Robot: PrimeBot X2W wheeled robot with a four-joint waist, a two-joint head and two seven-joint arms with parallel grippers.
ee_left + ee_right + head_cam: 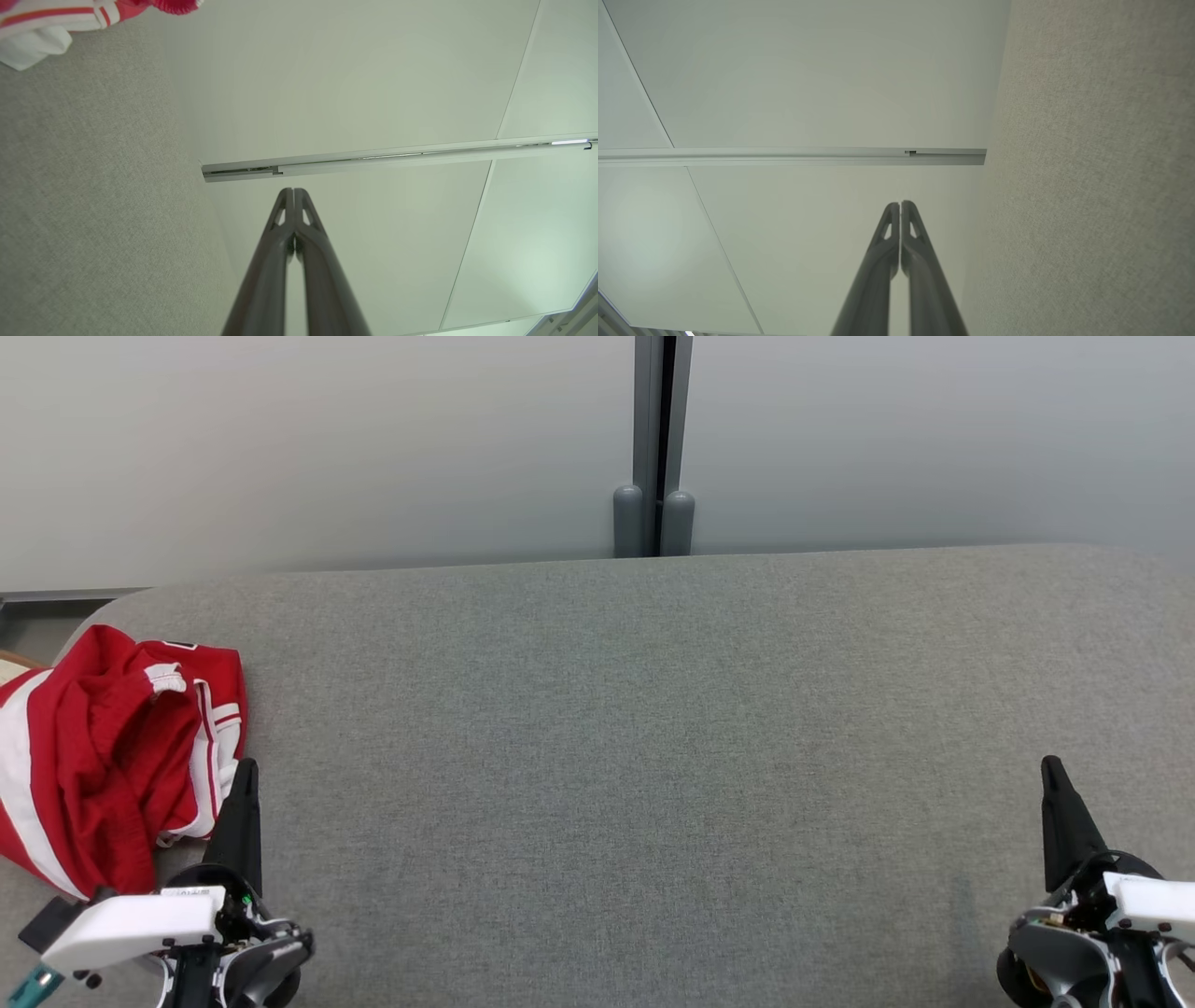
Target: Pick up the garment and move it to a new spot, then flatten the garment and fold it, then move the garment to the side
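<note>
The red and white garment [112,756] lies crumpled at the left edge of the grey fabric counter [653,728]. The left end effector [246,775] is closed and empty, with its fingers pressed together just right of the garment. The right end effector [1053,775], also closed on nothing, is near the right edge, well apart from the garment.

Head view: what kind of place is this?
Probably an indoor lab or office test area: a broad grey fabric-covered surface, plain pale wall panels joined by a grey metal post behind it, and a crumpled red-and-white garment at its left end.
</note>
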